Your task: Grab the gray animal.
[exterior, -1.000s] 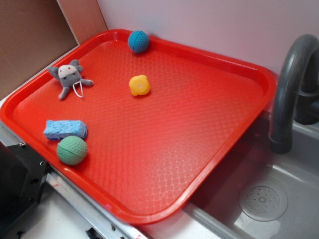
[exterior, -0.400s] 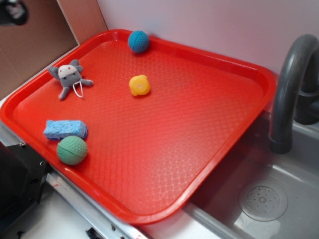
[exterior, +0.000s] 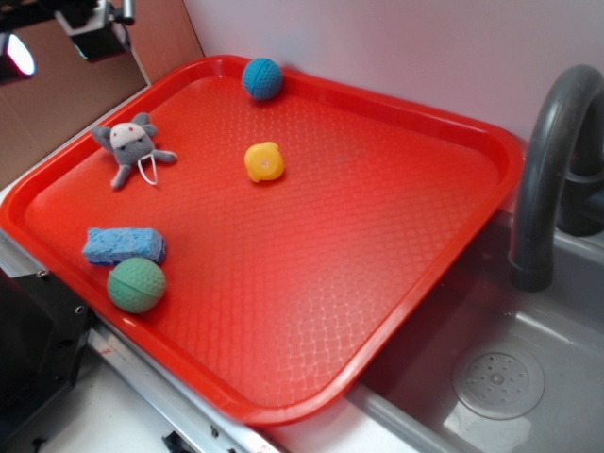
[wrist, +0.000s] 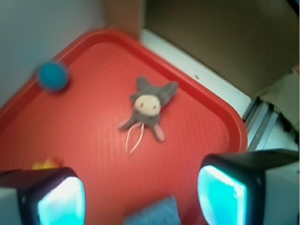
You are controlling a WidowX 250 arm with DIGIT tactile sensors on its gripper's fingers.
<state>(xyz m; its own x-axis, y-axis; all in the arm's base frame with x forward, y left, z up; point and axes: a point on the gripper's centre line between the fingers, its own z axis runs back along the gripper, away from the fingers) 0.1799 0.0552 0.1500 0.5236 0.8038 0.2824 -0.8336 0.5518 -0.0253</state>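
Note:
The gray animal (exterior: 132,148) lies flat on the red tray (exterior: 377,217) near its far left edge, white face up, limbs splayed, with a white string loop beside it. In the wrist view the gray animal (wrist: 150,104) lies ahead of and below my gripper (wrist: 140,197), well apart from it. The gripper is open and empty, its two cyan-lit pads (wrist: 220,197) wide apart. In the exterior view only part of the gripper (exterior: 90,28) shows at the top left corner, high above the tray's left edge.
On the tray: a teal ball (exterior: 262,78) at the far edge, a yellow rubber toy (exterior: 264,161) mid-tray, a blue sponge block (exterior: 124,244) and a green ball (exterior: 136,285) near the front left. A brown cardboard wall (exterior: 57,94) stands left. A sink with gray faucet (exterior: 552,170) is right.
The gripper has come into the exterior view at the top left and moved rightward toward the tray. Nothing on the tray has moved.

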